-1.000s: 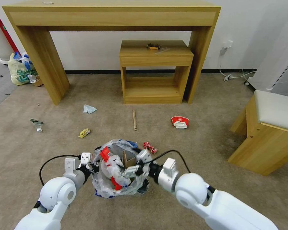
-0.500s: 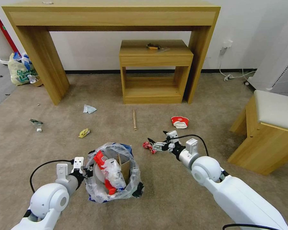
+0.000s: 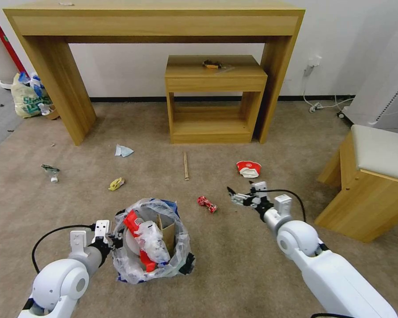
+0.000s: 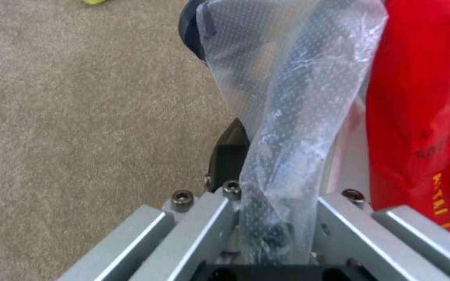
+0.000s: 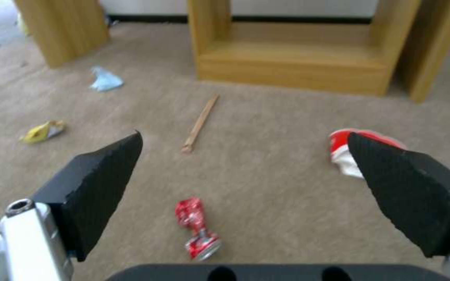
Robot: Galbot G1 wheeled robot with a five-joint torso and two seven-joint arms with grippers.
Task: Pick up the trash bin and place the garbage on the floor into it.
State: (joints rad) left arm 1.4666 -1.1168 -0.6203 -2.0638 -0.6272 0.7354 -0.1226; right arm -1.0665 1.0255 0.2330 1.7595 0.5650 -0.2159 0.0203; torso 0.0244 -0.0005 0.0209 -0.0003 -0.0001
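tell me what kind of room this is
Probably a mock hotel or bedroom set up as a test space: beige carpet, a wooden desk against a white wall, a padded stool, and litter strewn about, like a crushed can.

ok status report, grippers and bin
Left gripper shut on the small round dark trash bin, at its bag-lined rim. Right gripper open, empty, beside the crushed red can on the beige carpet. Nothing blocking.

A carpeted room furnished like a home or hotel room, beige carpet (image 3: 260,128), tall wooden console table (image 3: 154,20), small wooden side table (image 3: 214,73) against a white wall (image 3: 340,39), cushioned wooden stool (image 3: 375,176), wall cable (image 3: 322,105)
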